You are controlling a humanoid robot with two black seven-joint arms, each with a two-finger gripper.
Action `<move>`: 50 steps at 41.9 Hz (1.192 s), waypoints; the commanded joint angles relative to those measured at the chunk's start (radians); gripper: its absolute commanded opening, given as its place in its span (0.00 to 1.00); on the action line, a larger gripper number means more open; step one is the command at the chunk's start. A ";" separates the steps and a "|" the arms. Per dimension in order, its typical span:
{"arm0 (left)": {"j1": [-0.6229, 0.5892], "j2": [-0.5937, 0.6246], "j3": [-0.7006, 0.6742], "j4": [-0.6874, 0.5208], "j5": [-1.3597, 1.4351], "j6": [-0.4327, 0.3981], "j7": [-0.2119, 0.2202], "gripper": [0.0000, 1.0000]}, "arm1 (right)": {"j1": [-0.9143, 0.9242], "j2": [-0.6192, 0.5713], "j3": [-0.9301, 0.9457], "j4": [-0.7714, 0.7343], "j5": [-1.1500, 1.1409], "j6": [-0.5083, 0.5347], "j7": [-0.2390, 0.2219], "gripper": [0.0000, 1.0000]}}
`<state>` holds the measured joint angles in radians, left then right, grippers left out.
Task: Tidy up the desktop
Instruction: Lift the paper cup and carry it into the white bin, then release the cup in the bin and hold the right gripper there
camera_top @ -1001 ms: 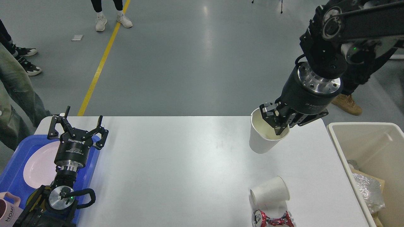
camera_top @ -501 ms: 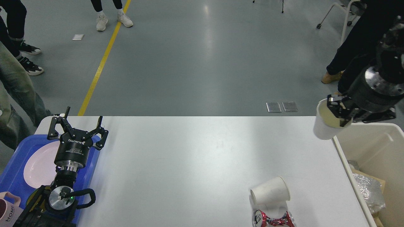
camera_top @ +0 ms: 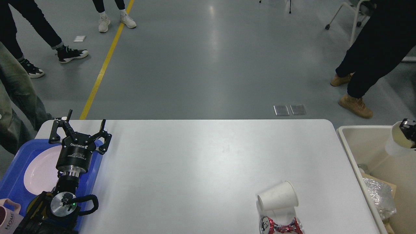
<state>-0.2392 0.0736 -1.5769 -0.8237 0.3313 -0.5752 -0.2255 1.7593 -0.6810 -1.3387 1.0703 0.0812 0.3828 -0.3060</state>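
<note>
The white desktop (camera_top: 195, 162) fills the middle of the head view. A white paper cup (camera_top: 278, 196) lies on its side near the front right, with a crushed red can (camera_top: 281, 225) just in front of it. My left gripper (camera_top: 80, 129) stands open at the desktop's left end, above the blue tray, holding nothing. Only the tip of my right gripper (camera_top: 410, 129) shows at the right edge. It is shut on the rim of a second white paper cup (camera_top: 394, 144), which hangs over the beige bin.
The beige bin (camera_top: 360, 139) stands off the right end and holds crumpled wrapping (camera_top: 378, 195). The blue tray (camera_top: 13, 175) at the left carries a pink plate (camera_top: 37, 170) and a pink mug (camera_top: 8, 217). People stand on the floor beyond the table.
My right arm has swung right with the cup, from above the desktop's back right to over the bin, nearly leaving the view. The left arm has not moved.
</note>
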 commanded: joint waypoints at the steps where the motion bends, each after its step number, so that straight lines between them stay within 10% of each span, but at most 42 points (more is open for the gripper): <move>1: 0.000 0.000 0.000 0.000 0.000 0.000 0.000 0.97 | -0.197 0.001 0.056 -0.084 -0.001 -0.127 0.002 0.00; 23: 0.000 0.000 0.000 0.000 0.000 0.000 0.000 0.97 | -1.037 0.299 0.335 -0.871 0.003 -0.314 0.088 0.00; 50: -0.002 0.000 0.000 0.000 0.000 0.000 0.000 0.97 | -1.172 0.347 0.337 -0.919 0.008 -0.466 0.084 0.00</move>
<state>-0.2403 0.0736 -1.5769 -0.8237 0.3314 -0.5752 -0.2255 0.5877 -0.3344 -1.0025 0.1456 0.0888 -0.0841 -0.2206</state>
